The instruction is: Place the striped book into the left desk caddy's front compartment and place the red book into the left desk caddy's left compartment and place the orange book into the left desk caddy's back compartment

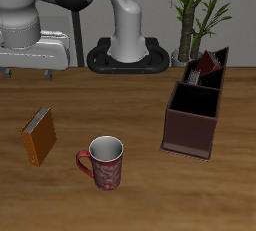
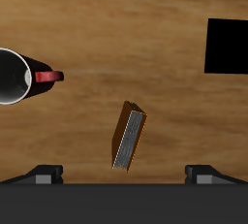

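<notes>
Orange book (image 1: 39,136) stands on its edge on the wooden table (image 1: 130,200), leaning a little, well apart from the left desk caddy (image 1: 192,115) and near the red mug (image 1: 104,162), which sits between them but closer to the table's front edge. Bare wood lies all round the book, so its cover and pale page edges are free on every side. In the caddy, the red book (image 1: 208,65) leans in a rear slot, its top corner above the rim; the large front section shows only black. The striped book cannot be made out. In the wrist view the orange book (image 2: 128,136) lies ahead of the gripper (image 2: 124,175), whose fingertips (image 2: 46,173) are set wide apart, gripping nothing.
</notes>
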{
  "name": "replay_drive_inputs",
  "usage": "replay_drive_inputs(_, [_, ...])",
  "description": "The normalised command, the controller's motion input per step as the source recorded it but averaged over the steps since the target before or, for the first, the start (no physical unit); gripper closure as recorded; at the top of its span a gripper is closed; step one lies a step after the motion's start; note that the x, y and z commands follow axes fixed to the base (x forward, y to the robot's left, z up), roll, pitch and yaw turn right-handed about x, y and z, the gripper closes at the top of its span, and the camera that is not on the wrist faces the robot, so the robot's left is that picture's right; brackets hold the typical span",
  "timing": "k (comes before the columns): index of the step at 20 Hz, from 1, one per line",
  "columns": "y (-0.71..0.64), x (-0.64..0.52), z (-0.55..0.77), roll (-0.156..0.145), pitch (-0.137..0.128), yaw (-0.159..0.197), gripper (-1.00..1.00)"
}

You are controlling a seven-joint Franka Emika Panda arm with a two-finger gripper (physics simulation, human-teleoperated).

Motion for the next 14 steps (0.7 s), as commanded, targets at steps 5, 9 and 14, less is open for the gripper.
replay_drive_inputs(5, [-0.03,0.01,-0.28,0.001,-0.031,-0.012,-1.00])
replay_drive_inputs(9, [-0.16,0.01,-0.20,-0.013,-0.031,-0.022,-1.00])
replay_drive_inputs(14, [-0.07,-0.01,-0.17,0.015,-0.027,-0.007,-1.00])
